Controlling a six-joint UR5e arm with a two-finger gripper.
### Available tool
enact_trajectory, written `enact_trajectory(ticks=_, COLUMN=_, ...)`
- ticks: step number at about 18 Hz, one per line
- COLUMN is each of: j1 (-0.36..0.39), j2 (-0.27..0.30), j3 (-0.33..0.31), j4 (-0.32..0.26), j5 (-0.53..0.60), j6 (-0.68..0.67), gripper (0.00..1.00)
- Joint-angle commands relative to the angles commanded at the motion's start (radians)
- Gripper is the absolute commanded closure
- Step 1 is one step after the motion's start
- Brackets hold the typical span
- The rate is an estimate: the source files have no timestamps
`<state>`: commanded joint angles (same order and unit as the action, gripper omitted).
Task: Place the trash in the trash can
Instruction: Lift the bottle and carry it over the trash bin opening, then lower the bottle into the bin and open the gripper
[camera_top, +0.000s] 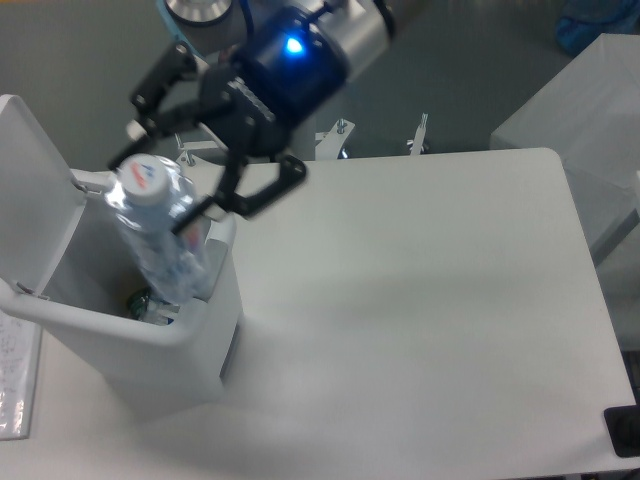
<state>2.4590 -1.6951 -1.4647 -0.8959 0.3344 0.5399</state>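
Observation:
The trash can stands at the table's left with its flip lid swung up and open. My gripper hangs over its opening, shut on the clear water bottle. The bottle is tilted, with its blue-and-red end up and its lower part still above the can's rim. The crumpled wrapper with a bit of green lies inside the can, mostly hidden behind the bottle and the wall.
A sheet of paper lies left of the can at the table's edge. A white block stands beyond the table's right side. A small black object sits at the bottom right corner.

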Motion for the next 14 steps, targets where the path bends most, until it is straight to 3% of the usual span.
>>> enact_trajectory(ticks=5, j1=-0.023, j2=-0.005, j3=-0.083, j4=0.003, j5=0.002, j6=0.066, gripper=0.46)
enact_trajectory(ticks=10, j1=-0.029, j2=0.014, j3=-0.247, j4=0.006, j5=0.012, j6=0.228, gripper=0.42)
enact_trajectory(ticks=12, j1=-0.031, j2=0.006, j3=-0.278, j4=0.008, j5=0.015, j6=0.276, gripper=0.32)
enact_trajectory(ticks=13, j1=-0.032, j2=0.002, j3=-0.282, j4=0.008, j5=0.017, j6=0.294, gripper=0.20)
enact_trajectory(ticks=14, j1=-0.032, j2=-0.006, j3=-0.284, j4=0.006, j5=0.017, j6=0.304, gripper=0.14)
